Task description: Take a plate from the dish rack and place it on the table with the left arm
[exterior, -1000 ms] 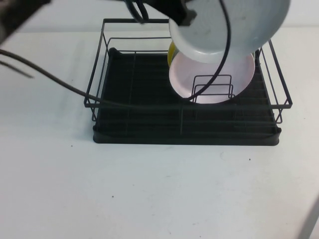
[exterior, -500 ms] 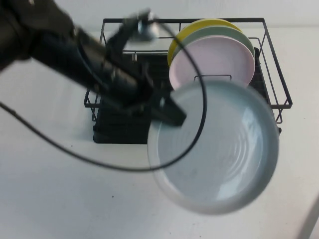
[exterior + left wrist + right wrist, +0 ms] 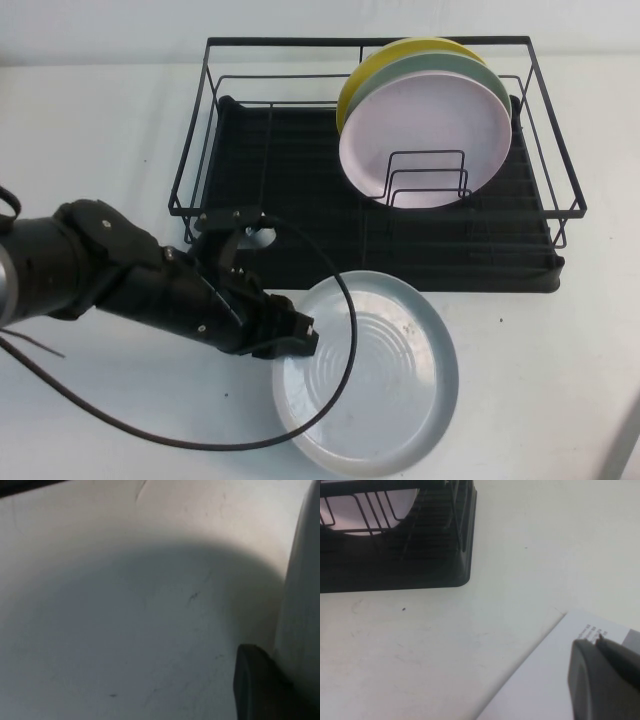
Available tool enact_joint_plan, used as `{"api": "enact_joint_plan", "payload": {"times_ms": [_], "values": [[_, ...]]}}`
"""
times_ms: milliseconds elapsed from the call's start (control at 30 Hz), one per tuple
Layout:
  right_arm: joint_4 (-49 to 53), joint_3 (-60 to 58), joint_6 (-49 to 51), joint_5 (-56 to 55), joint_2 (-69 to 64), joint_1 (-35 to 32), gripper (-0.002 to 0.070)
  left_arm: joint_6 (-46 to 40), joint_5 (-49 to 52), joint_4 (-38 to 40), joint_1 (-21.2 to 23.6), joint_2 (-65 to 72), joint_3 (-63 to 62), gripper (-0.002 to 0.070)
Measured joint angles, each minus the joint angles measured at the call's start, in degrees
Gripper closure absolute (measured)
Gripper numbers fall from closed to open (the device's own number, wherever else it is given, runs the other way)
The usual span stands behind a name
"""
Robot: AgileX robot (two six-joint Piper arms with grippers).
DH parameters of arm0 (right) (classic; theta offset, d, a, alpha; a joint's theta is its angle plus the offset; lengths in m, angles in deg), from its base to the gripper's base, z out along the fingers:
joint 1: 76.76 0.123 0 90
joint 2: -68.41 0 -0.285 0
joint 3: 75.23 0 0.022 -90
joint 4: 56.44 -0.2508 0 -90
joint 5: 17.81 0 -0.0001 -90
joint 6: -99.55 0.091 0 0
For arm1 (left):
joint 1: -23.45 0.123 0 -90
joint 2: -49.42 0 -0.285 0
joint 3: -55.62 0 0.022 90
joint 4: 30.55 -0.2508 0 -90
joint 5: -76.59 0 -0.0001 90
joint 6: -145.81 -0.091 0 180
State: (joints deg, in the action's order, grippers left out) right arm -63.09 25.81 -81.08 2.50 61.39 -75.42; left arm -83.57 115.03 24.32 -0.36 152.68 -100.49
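Note:
The pale grey-blue plate (image 3: 385,385) is held tilted just over the white table (image 3: 100,120) just in front of the black dish rack (image 3: 300,190). My left gripper (image 3: 298,338) is low over the table at the plate's left rim and shut on that rim. In the left wrist view one black finger (image 3: 255,685) sits against the plate's edge (image 3: 302,580). The left arm's black cable (image 3: 345,300) loops over the plate. My right gripper (image 3: 600,640) is shut and empty. It hovers over a white printed sheet (image 3: 545,680), right of the rack's corner (image 3: 420,555).
A pink plate (image 3: 430,130), a green plate (image 3: 480,70) and a yellow plate (image 3: 380,60) stand upright in the rack's right half. Small wire dividers (image 3: 425,180) stand in front of them. The rack's left half holds nothing.
The left arm has carried the plate from above the rack, forward and down, and it is now held just over the table in front of the rack. The arm has dropped low at the left.

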Motion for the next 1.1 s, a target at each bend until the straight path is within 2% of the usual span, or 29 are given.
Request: {"api": "enact_joint_plan", "payload": {"times_ms": [100,300,400,500,567,633,733,800,900,1100], "values": [[0.0,0.0,0.0,0.0,0.0,0.0,0.0694,-1.2,-2.1,0.5,0.0,1.5,0.0,0.0538],[0.0,0.0,0.0,0.0,0.0,0.0,0.0694,-2.8,-8.3,-3.6,0.1,3.7,0.4,0.0249],[0.0,0.0,0.0,0.0,0.0,0.0,0.0694,-2.7,-9.8,-6.0,0.6,3.4,0.4,0.0198],[0.0,0.0,0.0,0.0,0.0,0.0,0.0694,-1.1,-9.9,-9.3,1.7,1.6,0.4,0.0189],[0.0,0.0,0.0,0.0,0.0,0.0,0.0694,1.1,-9.8,-12.1,2.2,-0.7,0.4,0.0215],[-0.1,0.0,0.0,0.0,0.0,0.0,0.0694,3.4,-9.3,-16.0,2.3,-3.9,0.4,0.0291],[-0.2,0.0,0.0,0.0,0.0,0.0,0.0694,5.6,-6.7,-21.3,2.3,-10.3,0.4,0.0515],[-0.4,0.0,0.0,0.0,0.0,0.0,0.0694,6.1,-4.0,-23.9,2.3,-15.7,0.4,0.0608],[-0.5,0.0,0.0,0.0,0.0,0.0,0.0694,6.9,-2.1,-25.2,2.3,-22.7,1.6,0.0655],[-0.7,0.0,0.0,0.0,0.0,0.0,0.0694,7.8,-6.5,-25.6,2.3,-37.1,11.0,0.0674]]}}
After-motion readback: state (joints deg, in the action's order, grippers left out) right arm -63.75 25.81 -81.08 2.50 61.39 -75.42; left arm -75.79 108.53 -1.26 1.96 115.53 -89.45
